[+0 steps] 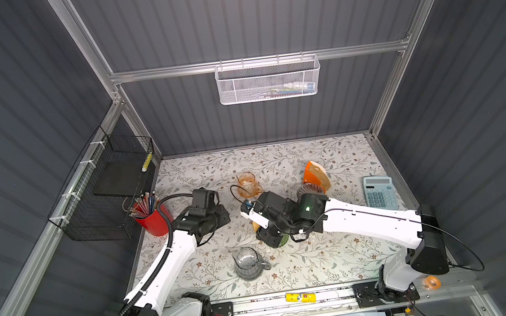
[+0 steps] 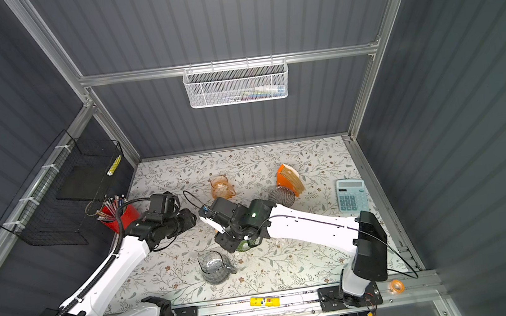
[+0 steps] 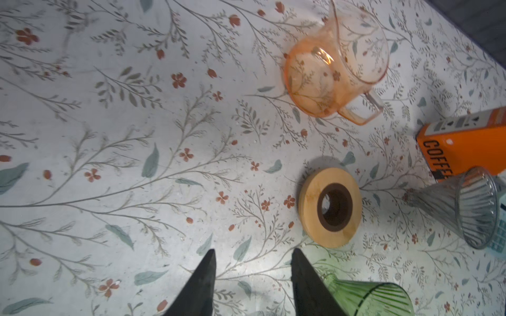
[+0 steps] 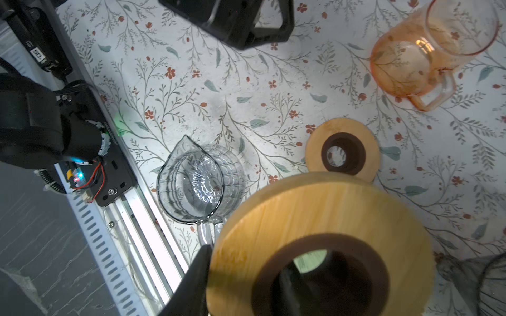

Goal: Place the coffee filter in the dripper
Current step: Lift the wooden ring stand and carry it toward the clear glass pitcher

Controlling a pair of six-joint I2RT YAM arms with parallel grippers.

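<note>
The ribbed green dripper (image 3: 369,299) has a wooden ring (image 4: 323,213); the right gripper (image 4: 245,262) clamps this ring, and the left gripper (image 3: 254,254) stands open nearby.

The collar (image 4: 328,208) at the right pincer (image 4: 246,262) is smooth, matt pale wood, like the ring (image 4: 342,124) just beyond it on the matt printed worktop (image 4: 191,90); the ribbed clear jug (image 4: 197,183) and orange jug (image 4: 427,54) nearby look glossy and see-through.

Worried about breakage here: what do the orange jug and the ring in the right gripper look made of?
Orange jug: tinted glass or hard plastic, glossy; the cloth shows through it, with a sharp highlight. Ring in the right gripper: likely pale wood, matte, straight grain lines; its dark inner collar is unclear.
</note>
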